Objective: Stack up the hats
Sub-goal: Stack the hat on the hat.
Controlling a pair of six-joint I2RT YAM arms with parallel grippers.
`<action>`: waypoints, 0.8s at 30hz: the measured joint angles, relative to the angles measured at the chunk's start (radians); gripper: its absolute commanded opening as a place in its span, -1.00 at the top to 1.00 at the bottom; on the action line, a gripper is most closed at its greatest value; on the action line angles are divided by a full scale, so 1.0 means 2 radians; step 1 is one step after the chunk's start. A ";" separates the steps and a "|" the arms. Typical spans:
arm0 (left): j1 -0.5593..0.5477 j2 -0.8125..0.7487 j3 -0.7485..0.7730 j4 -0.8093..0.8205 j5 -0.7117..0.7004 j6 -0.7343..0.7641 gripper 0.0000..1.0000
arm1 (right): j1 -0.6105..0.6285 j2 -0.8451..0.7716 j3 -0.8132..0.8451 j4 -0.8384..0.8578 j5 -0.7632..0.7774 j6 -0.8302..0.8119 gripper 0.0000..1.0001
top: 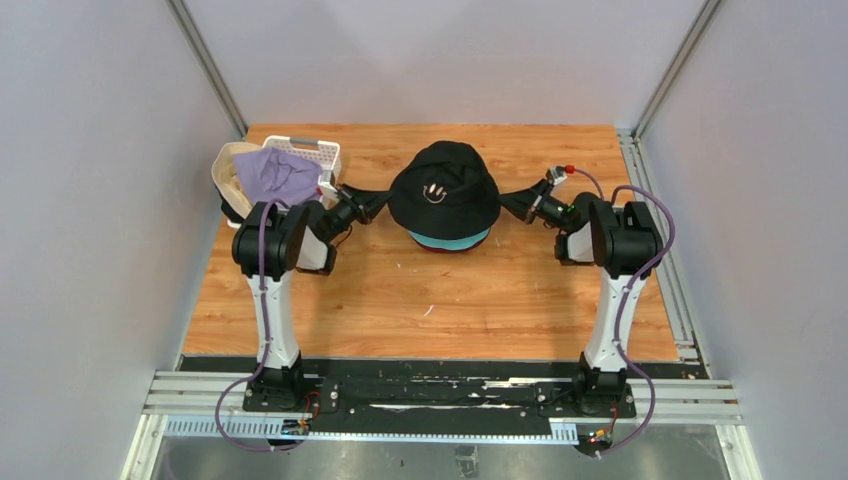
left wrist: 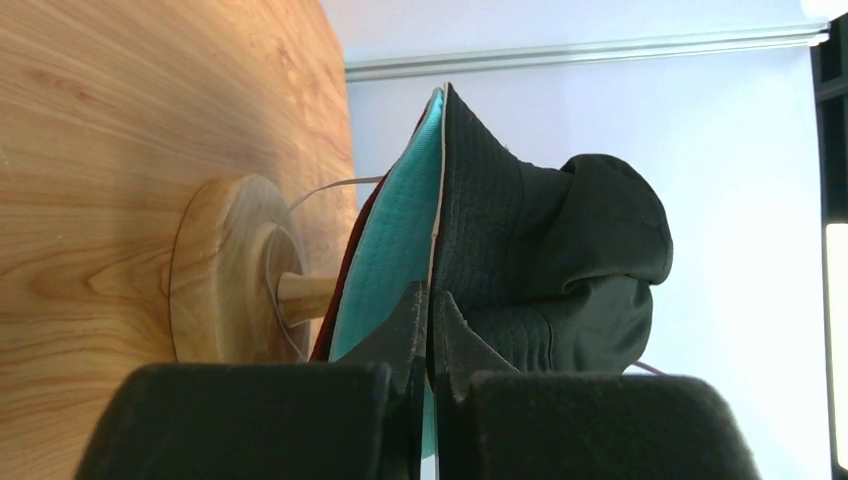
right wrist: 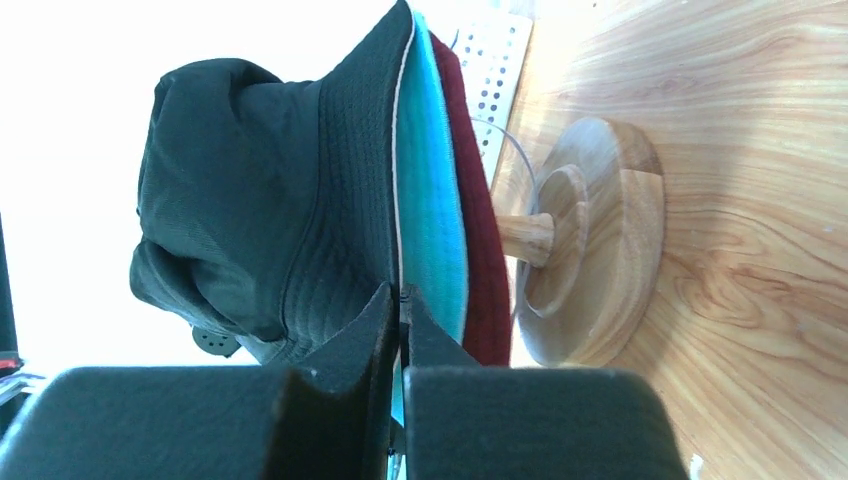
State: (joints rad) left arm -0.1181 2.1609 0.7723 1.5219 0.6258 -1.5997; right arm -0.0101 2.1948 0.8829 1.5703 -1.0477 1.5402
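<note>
Overhead, the smiley hat (top: 443, 185) is seen mid-table, stacked on the teal hat (top: 452, 239) and maroon hat (top: 437, 249). It is flanked at its brim by the left gripper (top: 383, 205) and right gripper (top: 508, 208). A lavender hat (top: 280, 172) and beige hat (top: 231, 176) are heaped at the basket (top: 320, 152), far left. From the left wrist, the jaws are seen pinched shut on the smiley hat's brim, the wooden stand (left wrist: 215, 270) beyond. From the right wrist, that brim is likewise clamped between closed jaws, above the teal and maroon brims.

Wooden table (top: 420, 300) under white basket (top: 322, 155) and wooden stand (left wrist: 215, 270).
</note>
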 measured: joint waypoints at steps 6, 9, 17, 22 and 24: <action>0.017 0.000 -0.017 -0.001 0.001 0.023 1.00 | -0.030 0.009 -0.026 -0.019 -0.002 -0.032 0.99; 0.023 0.000 -0.021 -0.001 0.001 0.035 0.99 | -0.044 0.013 -0.039 -0.042 -0.001 -0.049 0.99; 0.025 -0.002 -0.019 -0.003 0.003 0.035 0.77 | -0.047 0.012 -0.041 -0.051 -0.002 -0.068 0.99; 0.025 -0.002 -0.004 -0.005 0.004 0.026 0.50 | -0.047 0.005 -0.041 -0.047 -0.004 -0.069 0.88; 0.025 -0.002 0.006 -0.006 0.005 0.022 0.49 | -0.047 0.002 -0.041 -0.041 -0.004 -0.064 0.76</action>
State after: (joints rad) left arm -0.0685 2.1567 0.7841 1.5101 0.6353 -1.5555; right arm -0.1036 2.1986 0.8013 1.4887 -1.0561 1.4117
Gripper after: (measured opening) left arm 0.234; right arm 0.036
